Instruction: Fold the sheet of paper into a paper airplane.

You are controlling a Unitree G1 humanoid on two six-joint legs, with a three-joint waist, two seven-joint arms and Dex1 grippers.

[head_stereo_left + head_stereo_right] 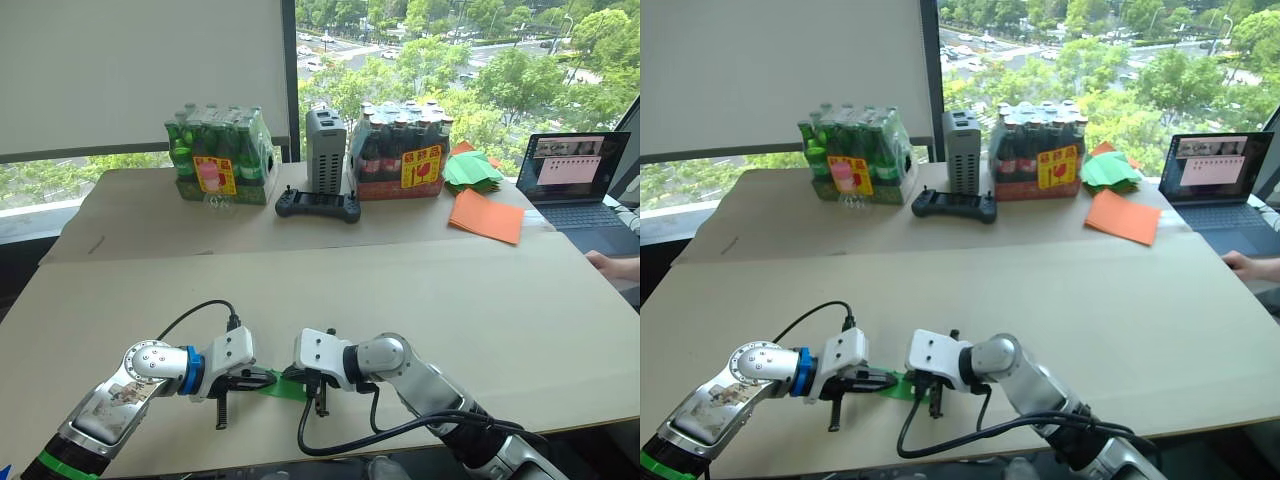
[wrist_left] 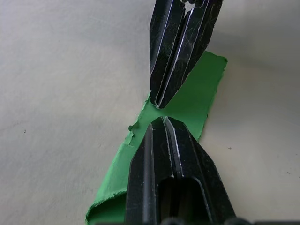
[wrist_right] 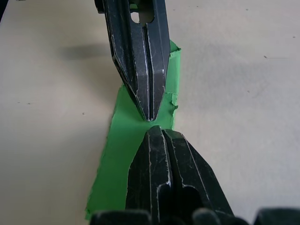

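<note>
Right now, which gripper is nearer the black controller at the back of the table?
Right, narrowly. The right gripper sits almost straight in front of the black controller; the left gripper sits further to the left. Both rest on the sheet of paper.

Both arms reaching in low near the desk's front edge, left two-fingered black gripper and right two-fingered black gripper tip to tip, fingers pressed closed.

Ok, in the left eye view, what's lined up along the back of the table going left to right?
Pack of green bottles → black controller → grey box → pack of dark bottles → heap of green papers → orange sheets → laptop.
</note>
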